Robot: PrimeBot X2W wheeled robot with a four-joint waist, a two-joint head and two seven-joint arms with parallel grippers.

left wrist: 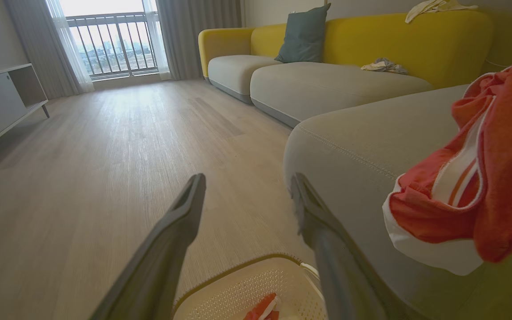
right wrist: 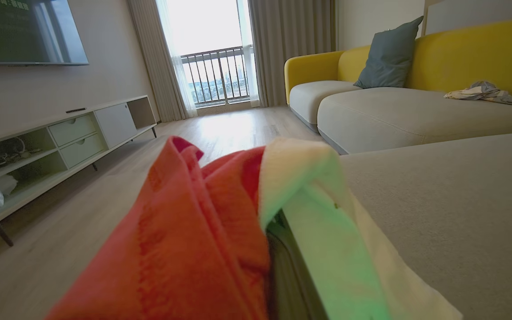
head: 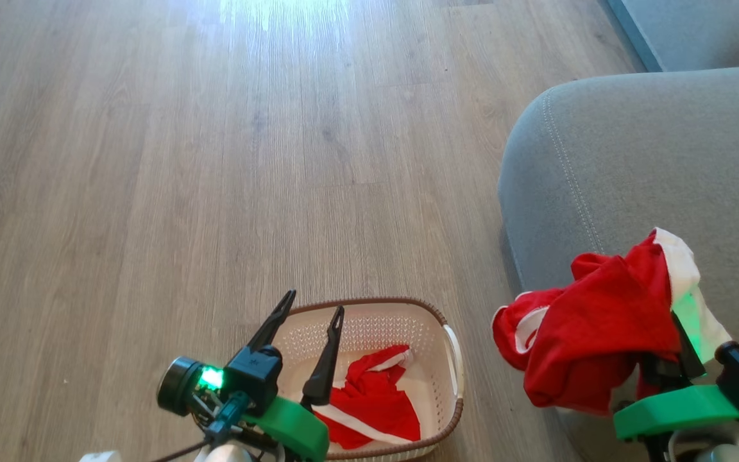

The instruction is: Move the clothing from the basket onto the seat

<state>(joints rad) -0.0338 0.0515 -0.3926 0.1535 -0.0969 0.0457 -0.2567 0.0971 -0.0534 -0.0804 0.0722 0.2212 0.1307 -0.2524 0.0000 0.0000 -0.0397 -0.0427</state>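
The fingers of the left gripper were spread wide apart with nothing between them, and were held above the far left part of the basket. A red garment with white stripes was left crumpled on the basket's bottom. The basket was set on the wooden floor, just beside the rounded corner of the grey seat. The fingers of the right gripper were wrapped in a second red garment with a white panel, and were clenched on it. That garment was held up near the seat's edge.
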